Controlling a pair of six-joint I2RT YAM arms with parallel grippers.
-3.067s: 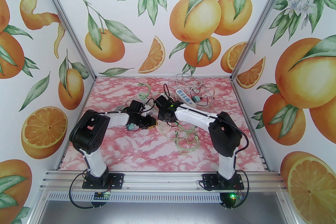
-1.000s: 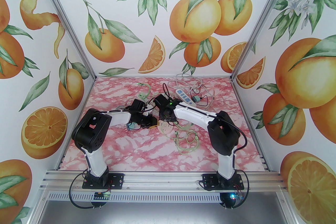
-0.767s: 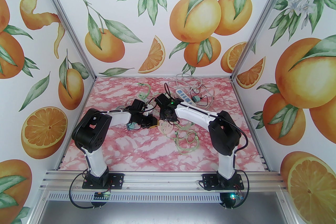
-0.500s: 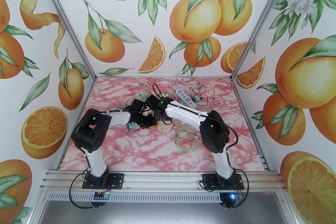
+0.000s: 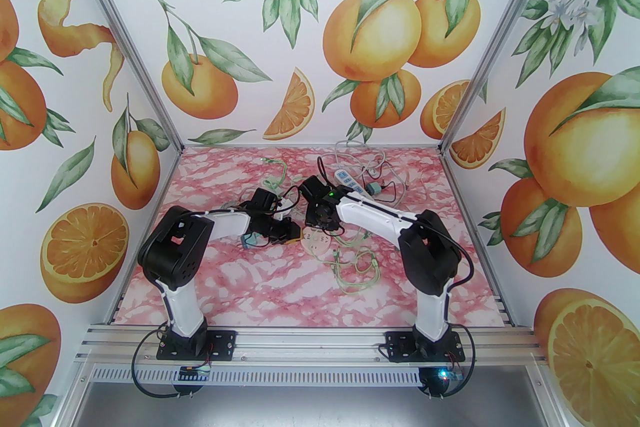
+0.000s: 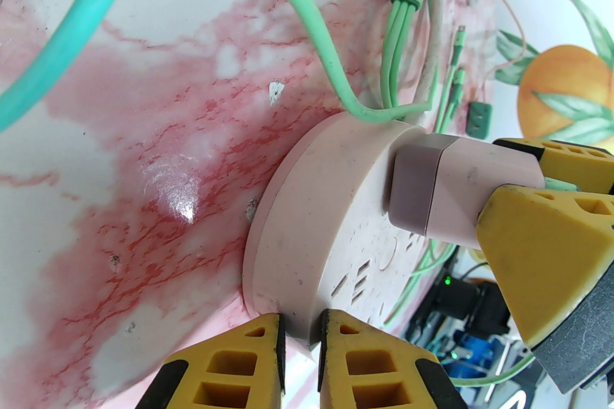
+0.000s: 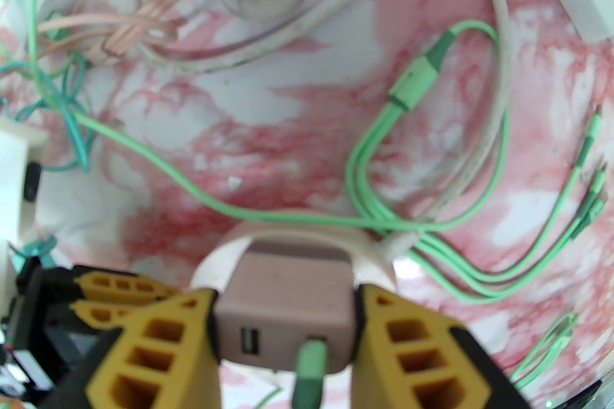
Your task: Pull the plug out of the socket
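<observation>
Right gripper point(image 7: 285, 301) clamped pink plastic cube plug point(image 7: 283, 282) between its fingers, likely rigid and tight-seated; left gripper point(image 6: 302, 333) pinched round pink socket point(image 6: 331, 205) by the rim.

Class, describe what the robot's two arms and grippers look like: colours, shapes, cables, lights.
Both the left arm and right arm have white link shells, black joint housings and black cables looping alongside. A green light glows near the right wrist. The left gripper and right gripper carry yellow wedge-shaped fingers with rectangular cut-outs.

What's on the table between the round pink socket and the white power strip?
A green split cable and a white cord, in the right wrist view.
</observation>
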